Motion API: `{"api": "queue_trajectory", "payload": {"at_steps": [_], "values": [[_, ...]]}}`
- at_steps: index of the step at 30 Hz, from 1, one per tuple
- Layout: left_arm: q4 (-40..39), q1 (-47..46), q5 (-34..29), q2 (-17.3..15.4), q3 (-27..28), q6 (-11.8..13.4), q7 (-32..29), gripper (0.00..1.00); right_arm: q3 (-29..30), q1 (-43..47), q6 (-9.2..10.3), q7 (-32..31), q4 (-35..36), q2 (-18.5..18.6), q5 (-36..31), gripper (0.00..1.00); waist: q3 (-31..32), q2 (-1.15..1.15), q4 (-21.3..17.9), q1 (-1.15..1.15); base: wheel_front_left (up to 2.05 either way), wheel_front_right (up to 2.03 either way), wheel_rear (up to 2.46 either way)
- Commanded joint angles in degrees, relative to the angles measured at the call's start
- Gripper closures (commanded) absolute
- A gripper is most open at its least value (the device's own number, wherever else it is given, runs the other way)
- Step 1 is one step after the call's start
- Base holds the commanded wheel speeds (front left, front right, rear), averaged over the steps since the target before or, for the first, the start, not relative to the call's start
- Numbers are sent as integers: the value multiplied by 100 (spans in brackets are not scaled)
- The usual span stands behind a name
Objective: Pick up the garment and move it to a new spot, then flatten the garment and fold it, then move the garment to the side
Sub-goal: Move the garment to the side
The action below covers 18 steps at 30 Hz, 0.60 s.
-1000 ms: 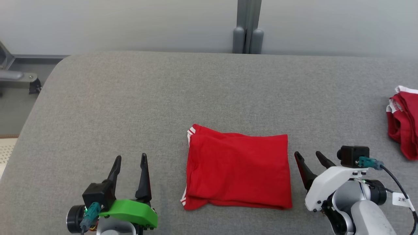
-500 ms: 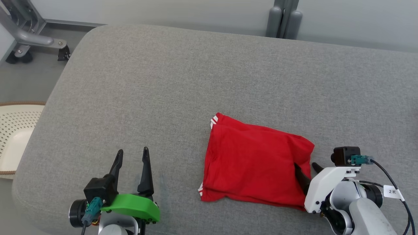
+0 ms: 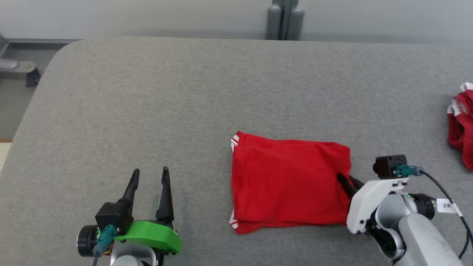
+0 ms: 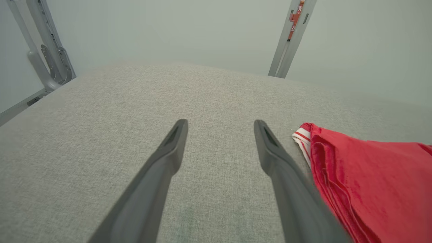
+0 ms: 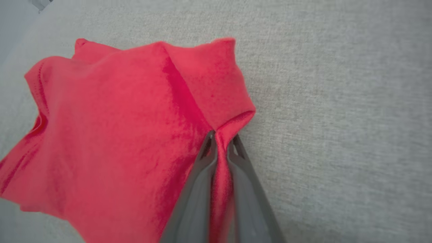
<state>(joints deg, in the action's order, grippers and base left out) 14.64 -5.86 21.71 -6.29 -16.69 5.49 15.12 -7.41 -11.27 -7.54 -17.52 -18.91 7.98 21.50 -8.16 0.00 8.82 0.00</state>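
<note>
Red garment [image 3: 290, 184] lies folded in a rough rectangle on the grey bench [image 3: 184, 92], right of centre and toward the near side, with white stripes showing at its two left corners. Its right edge is puckered, and there's the right hand [image 3: 346, 177], fingers clamped tight on a ridge of that red cloth. The wrist view shows the fabric squeezed between the two fingers and the corner beside them bunched up. The white wrist sits low at the lower right, fingers angled up and left into the garment. Over on the left, the left hand [image 3: 150, 170] is poised over bare bench with its fingers spread wide and nothing between them, pointing away from the robot, clear of the garment's striped edge. A second red heap [image 3: 460, 129] sits at the far right.
</note>
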Motion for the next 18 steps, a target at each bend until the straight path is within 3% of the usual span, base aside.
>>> {"api": "queue_trajectory", "payload": {"at_steps": [1, 6, 10, 18], "values": [[-28, -4, -22, -34, 4, -18, 0, 0, 56, -77, 10, -6, 98, 126, 24, 100, -51, 0, -678, 0, 0, 0, 0], [-86, -138, -82, -76, -21, -30, 0, 0, 289, -125, 9, -48, 450, 410, 20, 100, -197, 0, -1542, 0, 0, 0, 0], [-111, -258, -142, -127, -50, -45, -22, 0, 473, -181, 9, -17, 601, 430, 38, 100, -336, 0, -2133, 0, 0, 0, 0], [-182, -458, -245, -224, -156, -67, -139, 0, 695, -156, 8, 204, 573, 269, 41, 100, -461, 0, -2729, 0, 0, 0, 0]]}}
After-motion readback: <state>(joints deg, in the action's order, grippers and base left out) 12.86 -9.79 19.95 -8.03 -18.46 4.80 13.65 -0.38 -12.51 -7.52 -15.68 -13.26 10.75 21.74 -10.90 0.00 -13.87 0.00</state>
